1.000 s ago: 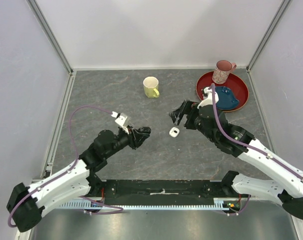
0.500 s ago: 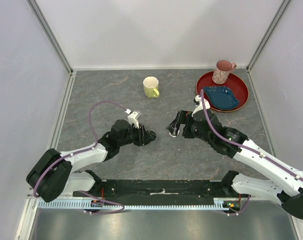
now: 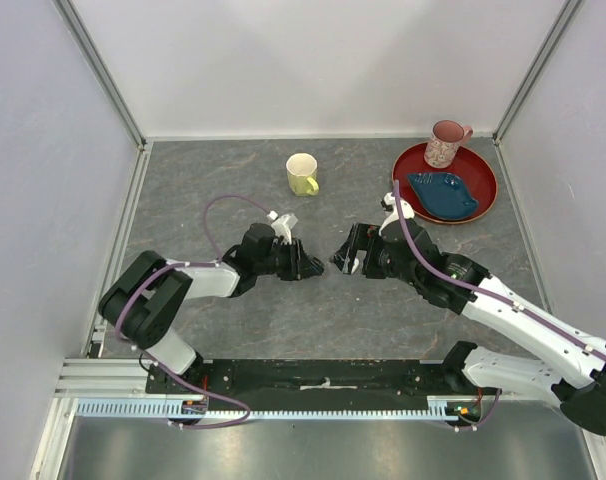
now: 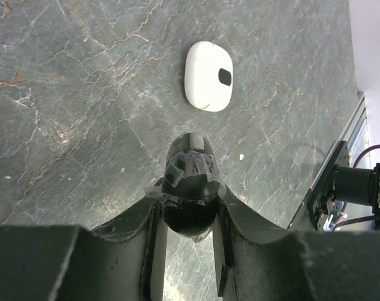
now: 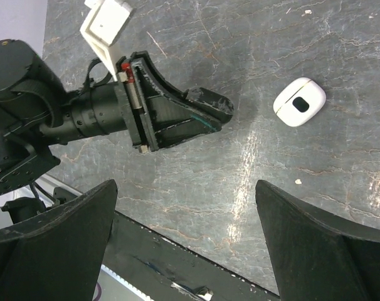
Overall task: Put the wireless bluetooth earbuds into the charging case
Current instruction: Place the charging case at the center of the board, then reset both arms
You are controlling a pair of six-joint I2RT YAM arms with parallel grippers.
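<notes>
Jaws, left gripper [image 4: 190, 164]: about a quarter open, low over the table, with a dark lump [image 4: 189, 191] at the tips. Cannot tell whether that is a black bud pinched there or only the pads. Jaws, right gripper [image 5: 185, 207]: spread to full width, nothing between them, hovering above the same patch of table.

Key relation: the white glossy oval charging case [image 4: 208, 76] lies flat, straight ahead of the left tips and a shade to their right in the left wrist view, near but apart. Its long axis runs roughly in line with the left gripper's reach. In the top view the right gripper hangs over the case and hides most of it. So the right is nearer from above, the left nearer at table level. Judgement: the left arm looks placed for the insertion.

Small dark oval patch [image 4: 224, 76] on the case's upper face, off-centre: seated black bud or empty socket, not resolvable. No white earbuds in view.

Surroundings:
- Pale plain enclosure walls [image 3: 313, 60] on three sides.
- Grey veined stone-look table [image 3: 233, 180], flat.
- Round red plate [image 3: 486, 168] in the far right corner, well apart, carrying a teal leaf-shaped dish [image 3: 443, 195] and a pink speckled mug [image 3: 445, 145].
- Yellow mug [image 3: 302, 174], upright, beyond the grippers.
- Tiny white crumb [image 4: 241, 157] beside the left tips.
</notes>
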